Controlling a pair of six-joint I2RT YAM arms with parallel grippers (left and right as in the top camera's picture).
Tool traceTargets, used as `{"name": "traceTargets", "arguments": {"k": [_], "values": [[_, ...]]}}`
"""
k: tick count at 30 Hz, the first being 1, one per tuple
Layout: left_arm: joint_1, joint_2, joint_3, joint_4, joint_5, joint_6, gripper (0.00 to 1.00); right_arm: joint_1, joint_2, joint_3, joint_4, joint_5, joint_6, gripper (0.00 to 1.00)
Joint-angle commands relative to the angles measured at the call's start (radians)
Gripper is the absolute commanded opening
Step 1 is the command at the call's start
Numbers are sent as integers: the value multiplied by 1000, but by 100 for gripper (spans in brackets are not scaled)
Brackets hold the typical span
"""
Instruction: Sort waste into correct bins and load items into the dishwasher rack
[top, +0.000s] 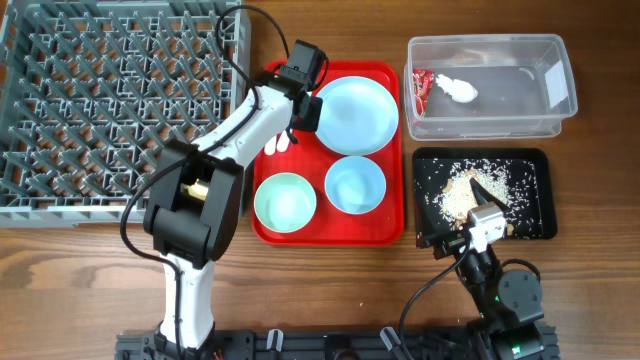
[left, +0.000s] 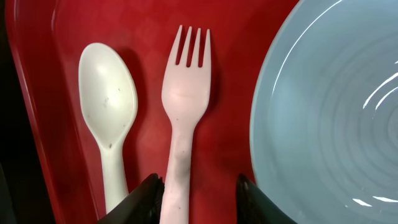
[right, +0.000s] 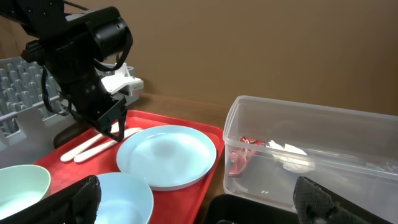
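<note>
Grey dishwasher rack (top: 110, 100) takes up the whole upper left of the overhead shot. Just right of it is the red tray (top: 330, 238), with the left arm reaching across its upper left corner. The left gripper (left: 200, 196) hangs over the white cutlery there. The spoon (left: 107, 106) is on the left and the fork (left: 185, 106) beside it, with the plate (left: 336, 112) crowding in from the right. Jaws are partly open and straddle the fork handle, which lies right against the picture-left finger, not pinched. Lower on the tray sit one bowl (top: 285, 200) and a second bowl (top: 355, 185). Further right, the clear tub (top: 565, 60) holds the wrapper (top: 420, 88) and napkin (top: 458, 90). Below it, the black tray (top: 535, 225) has the crumbs (top: 460, 195). The right gripper (right: 196, 202) sits by that tray's lower left, jaws spread wide, holding nothing.
</note>
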Motion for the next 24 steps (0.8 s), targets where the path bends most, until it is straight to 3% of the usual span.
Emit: {"name": "traceTargets", "arguments": {"k": [1,11,19,24], "values": [[6,3,-7,15,-18,50,37,-8,-14,-3,5,-20,-14,100],[21,89,-7,23,56,52,35,-8,-14,-3,5,-20,-14,100],[13,109,-7,-56,69,51,4,-8,-14,-3,5,-19,-14,100],[13,109,-7,-128,68,47,4,-8,-14,-3,5,-19,-14,100]]}}
